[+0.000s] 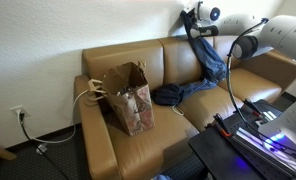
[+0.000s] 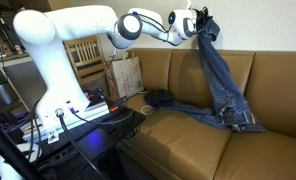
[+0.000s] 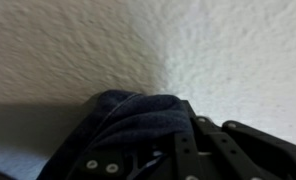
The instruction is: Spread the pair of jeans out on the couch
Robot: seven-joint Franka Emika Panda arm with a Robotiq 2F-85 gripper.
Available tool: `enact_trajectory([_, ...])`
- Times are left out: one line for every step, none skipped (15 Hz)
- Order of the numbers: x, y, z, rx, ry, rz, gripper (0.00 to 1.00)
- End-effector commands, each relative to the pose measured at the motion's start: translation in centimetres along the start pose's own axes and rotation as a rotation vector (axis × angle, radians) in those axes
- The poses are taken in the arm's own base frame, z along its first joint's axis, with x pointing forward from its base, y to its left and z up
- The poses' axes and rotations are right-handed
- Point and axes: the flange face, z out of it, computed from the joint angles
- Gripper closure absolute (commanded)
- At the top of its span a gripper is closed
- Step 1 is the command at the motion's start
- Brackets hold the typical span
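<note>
Jeans (image 2: 216,75) hang from pincer (image 2: 200,24), clamped tight on one end, high above couch (image 2: 278,90) backrest; long axis slants down to the right, far end bunched on seat.

No legible text, label, brand, number or sign in any view. Surfaces checked:
- paper bag (image 1: 131,98): faces too small to resolve any print.
- jeans (image 2: 216,80): no tag or patch readable.
- arm (image 2: 58,45): white casing, no lettering resolvable in both exterior views.
- wrist view: no marking to be seen.
</note>
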Motion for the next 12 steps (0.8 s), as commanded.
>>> enact_trajectory([-0.4, 1.8, 0.1, -0.037, -0.008, -0.005, 0.97])
enact_trajectory([-0.7, 3.6, 0.1, -0.07, -0.014, -0.003, 0.97])
enact_trajectory([-0.8, 4.7, 0.1, -0.089, -0.015, 0.001, 0.97])
enact_trajectory([-0.9, 5.1, 0.1, -0.097, -0.016, 0.004, 0.97])
enact_trajectory([-0.9, 5.1, 0.1, -0.097, -0.015, 0.005, 0.99])
enact_trajectory([-2.6, 8.3, -0.1, -0.181, -0.042, 0.05, 0.99])
enact_trajectory([-4.2, 11.0, -0.9, -0.232, -0.084, 0.074, 0.99])
enact_trajectory([-4.7, 12.3, -0.7, -0.25, -0.081, 0.077, 0.99])
enact_trajectory([-6.0, 13.9, -1.1, -0.293, -0.103, 0.097, 0.99])
enact_trajectory([-7.2, 15.5, -1.7, -0.336, -0.136, 0.117, 0.99])
enact_trajectory([-8.6, 16.9, -2.3, -0.38, -0.162, 0.134, 0.99])
enact_trajectory([-9.7, 18.0, -3.0, -0.423, -0.188, 0.148, 0.99])
